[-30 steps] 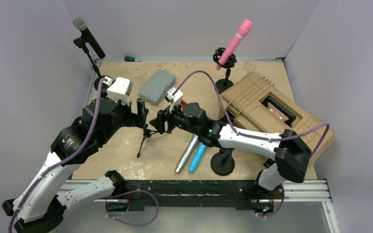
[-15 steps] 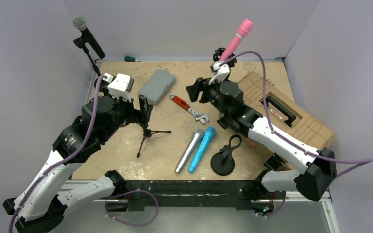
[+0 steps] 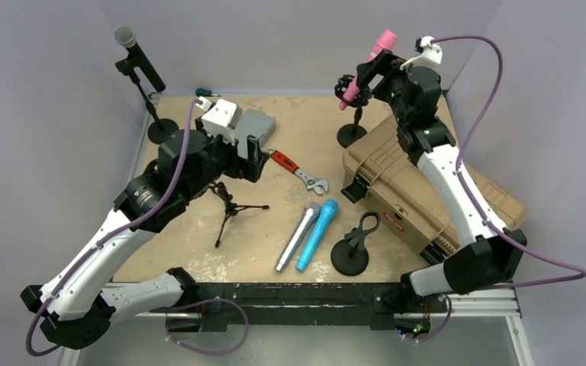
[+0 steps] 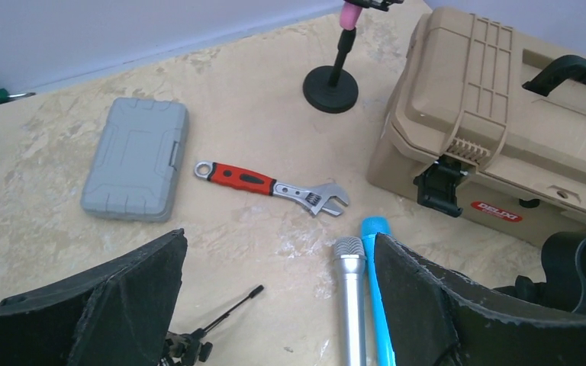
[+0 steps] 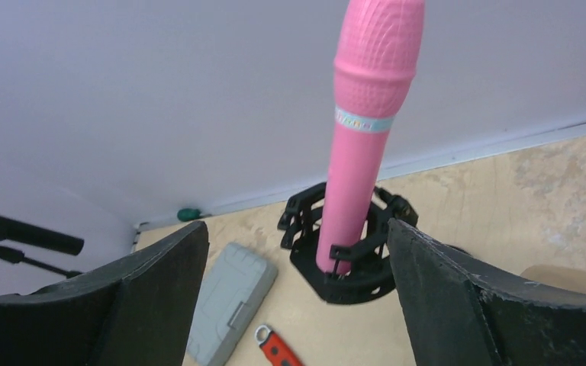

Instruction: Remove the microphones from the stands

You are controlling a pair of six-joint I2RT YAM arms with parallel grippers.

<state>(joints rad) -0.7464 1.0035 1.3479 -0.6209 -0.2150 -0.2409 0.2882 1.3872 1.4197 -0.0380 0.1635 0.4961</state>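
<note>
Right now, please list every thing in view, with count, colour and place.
pink microphone: 1, pink, in the shock-mount stand, far right.
shock-mount stand: 1, black, far side.
dark microphone: 1, black, grey head, on tall stand, far left corner.
silver microphone: 1, silver, near centre.
blue microphone: 1, blue, beside the silver one.
empty stand: 1, black, near edge.
tripod: 1, black, left of silver microphone.
wrench: 1, red handle, centre.
case: 1, grey, left of wrench.
screwdriver: 1, green handle, far edge.
toolbox: 1, tan, right side.
left gripper: 1, black, open, over the centre.
right gripper: 1, black, open, either side of pink microphone.
</note>
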